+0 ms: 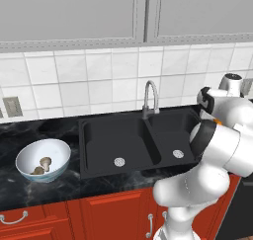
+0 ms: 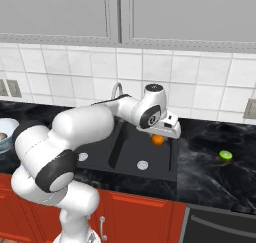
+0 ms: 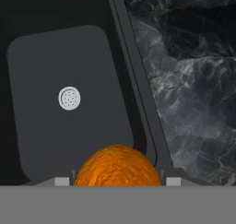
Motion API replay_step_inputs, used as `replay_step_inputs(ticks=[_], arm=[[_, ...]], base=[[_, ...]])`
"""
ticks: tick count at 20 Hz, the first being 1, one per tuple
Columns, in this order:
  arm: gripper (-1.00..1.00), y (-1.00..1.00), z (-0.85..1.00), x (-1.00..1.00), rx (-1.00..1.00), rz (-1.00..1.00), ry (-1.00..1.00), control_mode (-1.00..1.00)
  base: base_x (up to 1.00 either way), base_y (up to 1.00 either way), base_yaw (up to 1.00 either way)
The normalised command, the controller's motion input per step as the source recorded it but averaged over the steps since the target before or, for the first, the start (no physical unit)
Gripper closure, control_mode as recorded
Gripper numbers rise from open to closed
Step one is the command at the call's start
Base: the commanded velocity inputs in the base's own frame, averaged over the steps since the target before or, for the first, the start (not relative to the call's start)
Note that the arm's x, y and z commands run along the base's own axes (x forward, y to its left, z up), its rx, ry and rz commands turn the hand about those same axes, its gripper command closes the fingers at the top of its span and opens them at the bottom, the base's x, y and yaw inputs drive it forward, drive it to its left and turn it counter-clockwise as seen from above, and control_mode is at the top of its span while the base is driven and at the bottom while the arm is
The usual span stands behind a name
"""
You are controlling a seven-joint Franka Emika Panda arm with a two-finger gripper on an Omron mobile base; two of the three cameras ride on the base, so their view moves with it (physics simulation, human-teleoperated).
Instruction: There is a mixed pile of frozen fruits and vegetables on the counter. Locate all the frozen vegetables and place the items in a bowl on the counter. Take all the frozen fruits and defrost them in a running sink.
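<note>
We see the hand (image 2: 159, 137) gripping the orange fruit (image 2: 158, 139) above the right basin of the black sink (image 1: 118, 140), close to the basin's right rim. Below it the basin floor lies open around the silver drain (image 3: 69, 98). The gooseneck faucet (image 1: 150, 98) rises behind the divider at the far edge. The lime green fruit (image 2: 226, 155) sits on the black bench (image 2: 210, 162), well right of the sink. Left of the sink, the bowl (image 1: 43, 160) holds two mushrooms (image 1: 42, 166).
</note>
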Motion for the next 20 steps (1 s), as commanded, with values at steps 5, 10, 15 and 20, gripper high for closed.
replay_step_inputs(ticks=[5,10,15,20], arm=[[1.0,0.42,0.0,0.0,0.0,0.0,0.0,-1.0],[1.0,0.37,-0.14,0.06,0.02,-0.01,-0.01,-1.0],[1.0,0.27,-0.34,0.19,0.1,-0.02,-0.05,-1.0],[1.0,0.21,-0.31,0.23,0.08,-0.03,-0.06,-1.0]], base=[[0.0,0.0,0.0],[0.0,0.0,0.0],[0.0,0.0,0.0],[0.0,0.0,0.0]])
